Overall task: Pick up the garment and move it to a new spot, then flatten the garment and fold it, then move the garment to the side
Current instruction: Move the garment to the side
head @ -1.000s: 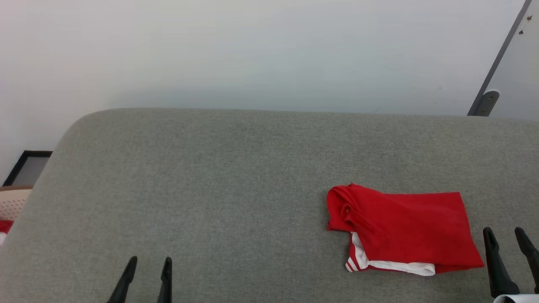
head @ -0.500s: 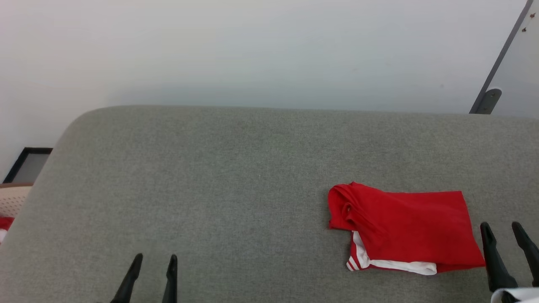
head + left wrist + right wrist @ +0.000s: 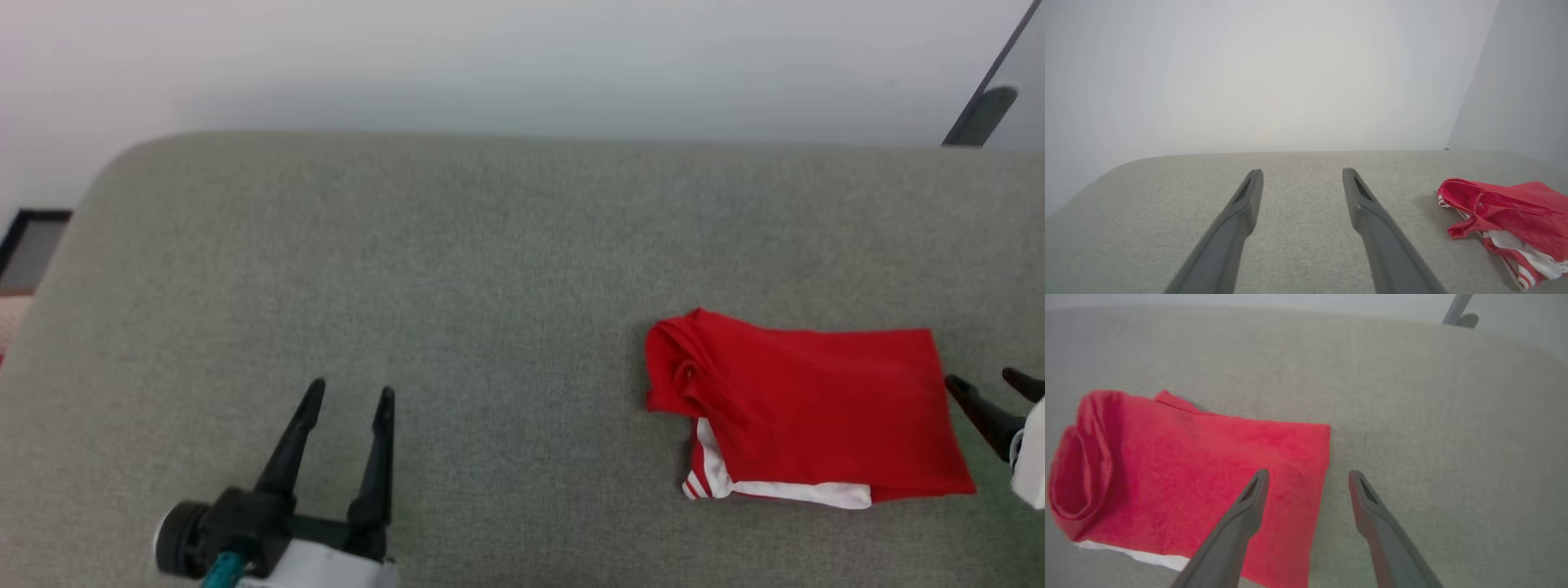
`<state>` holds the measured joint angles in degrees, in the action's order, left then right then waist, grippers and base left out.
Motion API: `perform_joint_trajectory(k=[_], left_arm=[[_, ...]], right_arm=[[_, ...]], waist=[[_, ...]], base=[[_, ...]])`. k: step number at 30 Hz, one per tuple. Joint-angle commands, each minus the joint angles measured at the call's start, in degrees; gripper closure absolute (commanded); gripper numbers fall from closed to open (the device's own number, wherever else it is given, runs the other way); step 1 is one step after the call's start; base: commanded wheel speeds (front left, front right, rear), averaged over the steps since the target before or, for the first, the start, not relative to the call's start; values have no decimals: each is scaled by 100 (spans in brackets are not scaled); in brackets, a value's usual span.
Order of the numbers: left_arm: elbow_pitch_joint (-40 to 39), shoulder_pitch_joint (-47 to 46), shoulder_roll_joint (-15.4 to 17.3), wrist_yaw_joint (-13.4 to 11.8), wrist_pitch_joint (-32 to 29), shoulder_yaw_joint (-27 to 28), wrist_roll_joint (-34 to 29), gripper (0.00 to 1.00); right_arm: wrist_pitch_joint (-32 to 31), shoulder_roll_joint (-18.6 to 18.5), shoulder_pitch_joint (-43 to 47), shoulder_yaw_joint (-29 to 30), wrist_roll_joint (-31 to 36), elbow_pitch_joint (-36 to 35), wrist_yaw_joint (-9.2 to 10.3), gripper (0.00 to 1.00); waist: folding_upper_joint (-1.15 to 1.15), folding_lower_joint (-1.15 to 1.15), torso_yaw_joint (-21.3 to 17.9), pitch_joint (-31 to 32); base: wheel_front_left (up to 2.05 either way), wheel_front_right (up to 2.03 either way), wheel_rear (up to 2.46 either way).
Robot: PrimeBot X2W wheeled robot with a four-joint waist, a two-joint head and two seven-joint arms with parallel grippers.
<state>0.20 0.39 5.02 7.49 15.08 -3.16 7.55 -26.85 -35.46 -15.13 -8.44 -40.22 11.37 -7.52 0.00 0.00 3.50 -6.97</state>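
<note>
In the head view the folded red garment [image 3: 804,408] lies right of centre in the lower half on the grey cushion [image 3: 490,269], with a white sleeve along its bottom edge. The left gripper [image 3: 351,389] is at the lower left, fingers spread and empty. The right gripper [image 3: 982,377] is at the right edge, just beside the garment, fingers parted. In the left wrist view the spread fingers hang over bare cushion, with the garment at the lower right. In the right wrist view the fingers are spread, one over the garment's right edge and one over cushion. I cannot tell whether they touch it.
</note>
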Motion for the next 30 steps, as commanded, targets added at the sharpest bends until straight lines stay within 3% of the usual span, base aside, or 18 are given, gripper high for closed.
perform_joint_trajectory(k=[1, 4, 8, 17, 18, 19, 20, 30], left_arm=[[28, -129, -25, -3, 7, -57, -9, 0], [59, -344, -41, -3, 7, -151, -14, 0], [49, -607, -71, -3, 7, -248, -49, 0], [156, -1063, -53, -3, 7, -339, -45, 0], [167, -1109, -37, -3, 7, -346, -50, 0], [180, -1149, -18, -3, 7, -358, -55, 0], [193, -1185, 6, -3, 7, -379, -53, 0], [147, -1626, 382, -3, 7, -571, -62, 0]], right_arm=[[-443, -120, -203, -125, -160, 83, 7, 0], [-1197, -265, -635, -196, -401, 339, 8, 0], [-1755, -250, -1068, -323, -425, 669, 8, 0], [-2125, -46, -1334, -1029, -537, 987, 8, 0], [-2044, -34, -1348, -1097, -579, 949, 7, 64], [-1948, -29, -1368, -1113, -623, 946, 7, 92], [-1843, -49, -1388, -1137, -643, 937, 8, 100], [-496, -420, -1610, -802, -1158, 904, 23, 100]], waist=[[0, 0, 22, -439], [0, 0, 46, -670], [0, 0, 107, -1000], [0, 0, 137, -1442], [0, 0, 115, -1471], [0, 0, 85, -1494], [0, 0, 50, -1515], [0, 0, -749, -1809]], base=[[0, 0, 0], [0, 0, 0], [0, 0, 0], [0, 0, 0], [0, 0, 0], [0, 0, 0], [0, 0, 0], [0, 0, 0]])
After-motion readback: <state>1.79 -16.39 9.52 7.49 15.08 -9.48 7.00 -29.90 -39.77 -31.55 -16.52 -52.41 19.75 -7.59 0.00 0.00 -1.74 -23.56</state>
